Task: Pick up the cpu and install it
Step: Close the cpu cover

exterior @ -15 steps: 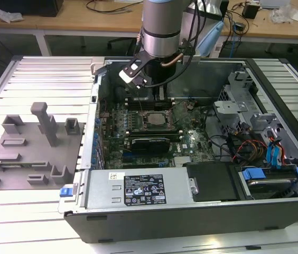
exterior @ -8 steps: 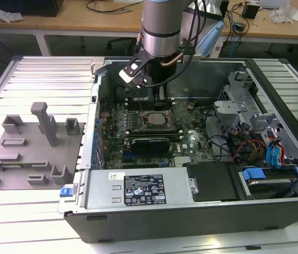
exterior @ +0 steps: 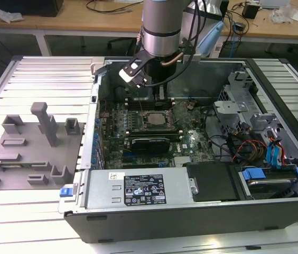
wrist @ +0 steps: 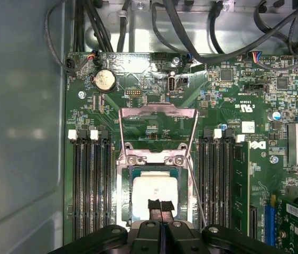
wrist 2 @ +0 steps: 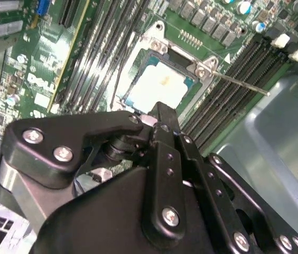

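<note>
Although the cpu [wrist: 154, 191] is seated in the socket [wrist: 123, 201] at 12 o'clock from the black card [exterior: 149, 142], the hand [wrist: 161, 207] is held pressed together above it and the frame [wrist: 158, 110] is left open.

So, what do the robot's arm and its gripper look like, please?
The arm is a silver-grey metal cylinder with black cables beside it. The gripper is matte black, built of rounded link plates with silver screw heads; its jaws are narrow and black.
</note>
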